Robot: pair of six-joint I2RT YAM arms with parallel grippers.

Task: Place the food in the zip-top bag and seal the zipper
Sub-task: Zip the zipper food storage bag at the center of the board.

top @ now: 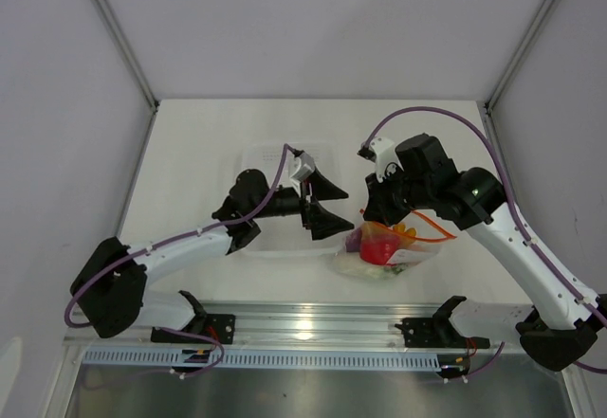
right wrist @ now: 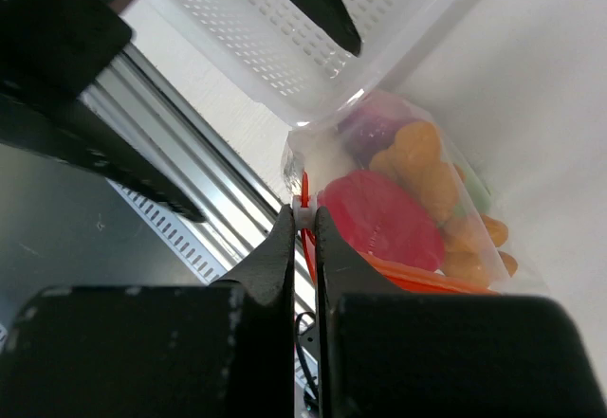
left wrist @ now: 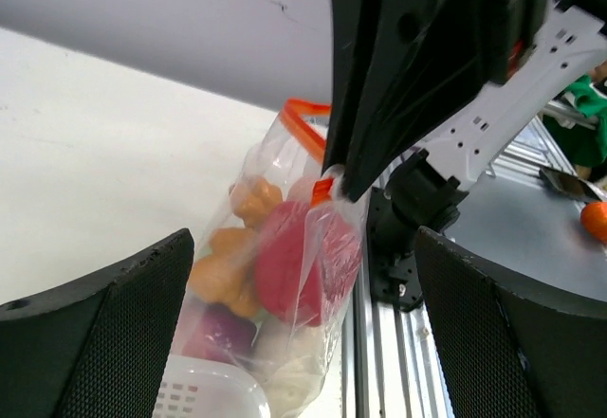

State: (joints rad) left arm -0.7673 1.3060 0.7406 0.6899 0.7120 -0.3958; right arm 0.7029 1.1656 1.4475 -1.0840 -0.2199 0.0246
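Clearly the zip-top bag (top: 384, 249) hangs over the white table (top: 190, 162), near its front edge and in front of the right arm. It is just beside the corner of the clear tray (top: 261, 157). Inside the bag I can see the food: a red piece (right wrist: 379, 219), an orange-yellow lumpy piece (right wrist: 427, 167) and a purple onion (right wrist: 365, 132). The zipper (left wrist: 303, 113) is lifted up at 1 end; whether it is sealed along its whole length I cannot tell. The right gripper (right wrist: 303, 211) comes from above, and its 2 fingers are pressed narrow on the zipper strip. The left gripper (top: 343, 208) hangs just beside the bag, over the tray edge, with its jaws spread wide and holding nothing.
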